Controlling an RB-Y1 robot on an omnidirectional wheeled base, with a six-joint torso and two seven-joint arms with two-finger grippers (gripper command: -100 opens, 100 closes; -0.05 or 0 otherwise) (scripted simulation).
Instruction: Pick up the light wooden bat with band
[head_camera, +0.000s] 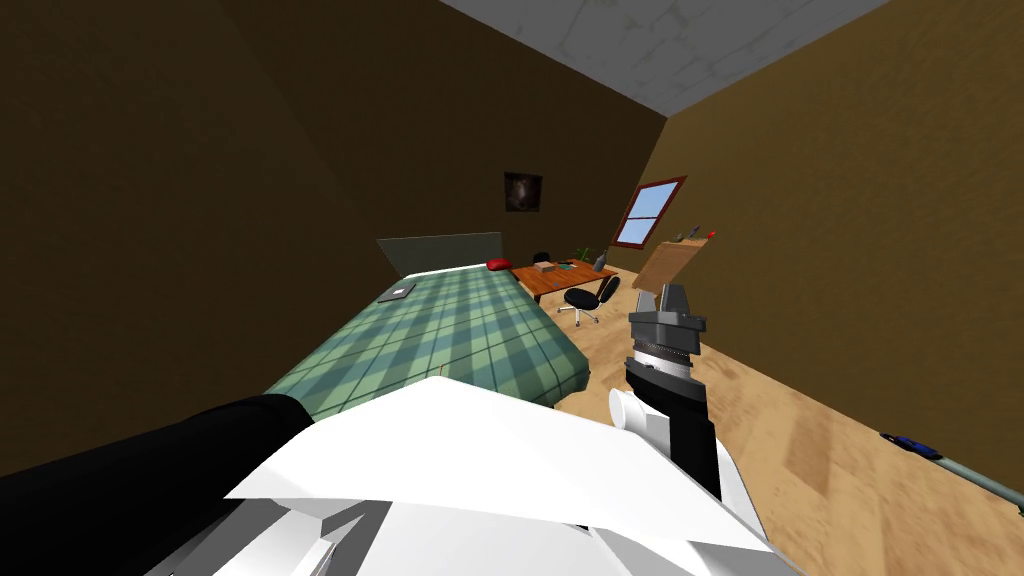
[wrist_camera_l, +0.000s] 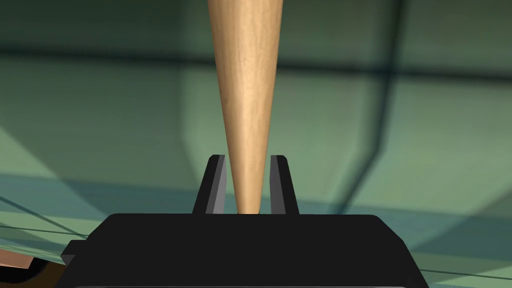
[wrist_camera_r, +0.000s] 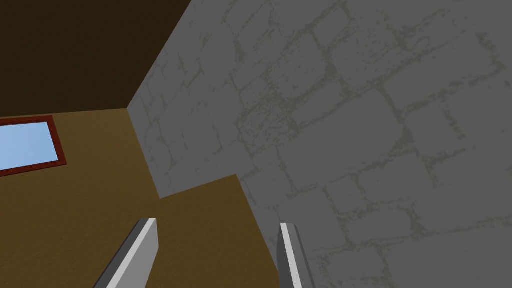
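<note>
The left gripper (wrist_camera_l: 247, 161) is pinching the round, tapered light wooden bat (wrist_camera_l: 247, 100). Its two thin grey fingers (wrist_camera_l: 218, 182) press on both sides of the narrow end of the bat. From there the bat becomes wider as it goes away from the gripper. The bat is over the bed with the green checked cover (wrist_camera_l: 100, 125), and I cannot tell if it touches the cover or is above it.

In the head view the bed (head_camera: 450, 330) is in front of me. A small red pillow (head_camera: 498, 264) lies at its far end, and a flat grey thing (head_camera: 397, 293) lies on the cover near that end. To the right of the far end of the bed stands a brown wooden table (head_camera: 560, 275) with a black office chair (head_camera: 590, 297) beside it.

The right gripper (head_camera: 668, 292) is raised beside the bed, over the wooden floor (head_camera: 800, 420). Its fingers (wrist_camera_r: 145, 245) are spread apart and hold nothing.
</note>
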